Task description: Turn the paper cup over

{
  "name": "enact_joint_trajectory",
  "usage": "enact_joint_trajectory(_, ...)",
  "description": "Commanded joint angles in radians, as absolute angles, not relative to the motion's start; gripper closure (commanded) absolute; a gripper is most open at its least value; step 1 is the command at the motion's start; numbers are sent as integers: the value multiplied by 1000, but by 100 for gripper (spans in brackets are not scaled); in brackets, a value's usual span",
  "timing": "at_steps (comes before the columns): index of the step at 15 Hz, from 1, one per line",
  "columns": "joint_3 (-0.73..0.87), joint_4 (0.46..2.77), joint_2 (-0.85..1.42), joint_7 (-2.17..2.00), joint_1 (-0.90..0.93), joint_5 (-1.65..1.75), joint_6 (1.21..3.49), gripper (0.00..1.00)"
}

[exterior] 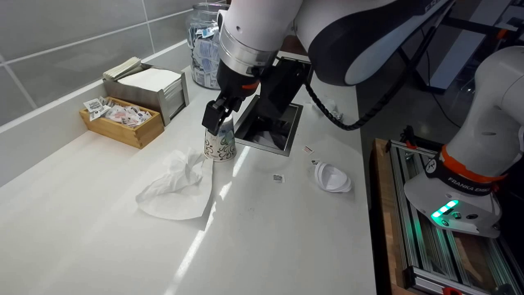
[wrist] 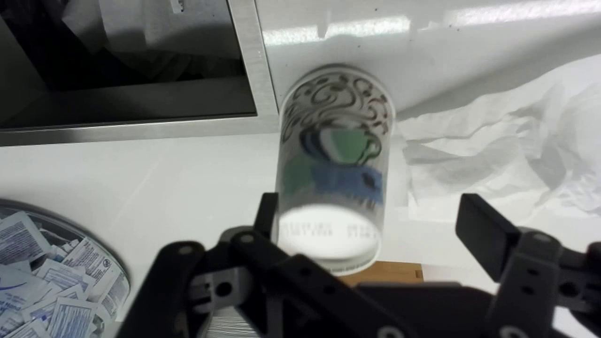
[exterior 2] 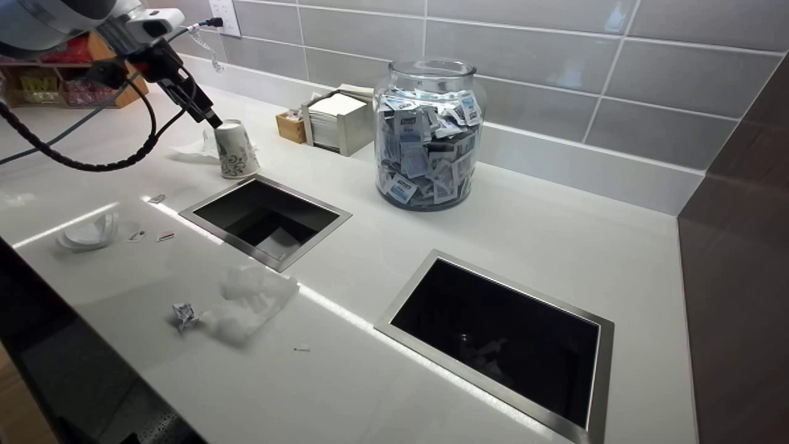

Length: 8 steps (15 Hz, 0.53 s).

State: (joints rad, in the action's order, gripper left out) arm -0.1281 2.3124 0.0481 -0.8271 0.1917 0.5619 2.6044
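Paper cup (wrist: 335, 155) stands mouth down, base up, on the counter (exterior: 286, 241). It fills the middle of the wrist view; in an exterior view it sits just left of centre, beside a crumpled tissue (exterior: 180, 188). Gripper (wrist: 375, 223) spread wide, cup's base showing between its pads (wrist: 486, 234): close by the frame-left one, well apart from the frame-right one. Contact cannot be told.

Step in hand, by judgement: lining up for the grasp, though a finished turn would look much alike. If a grasp is due, next move calls for centring the gap, pinching thin paper lightly, lifting, then rolling over to bring the mouth up.

Writing: faint printed lines on the cup's base, too blurred to read; green mug drawn on its side. Packets (exterior 2: 410, 132) in the glass jar (exterior 2: 431, 74) seem to say Purell. Robot base (exterior: 458, 200), lower right: FRANKA EMIKA, final letters smeared.
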Motion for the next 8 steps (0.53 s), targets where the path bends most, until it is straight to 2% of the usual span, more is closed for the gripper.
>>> enact_joint_trajectory(1, -130, 2338, 42, -832, 188, 546, 2633, 0)
enact_joint_trajectory(8, -119, 2312, 29, -773, 167, 419, 2612, 0)
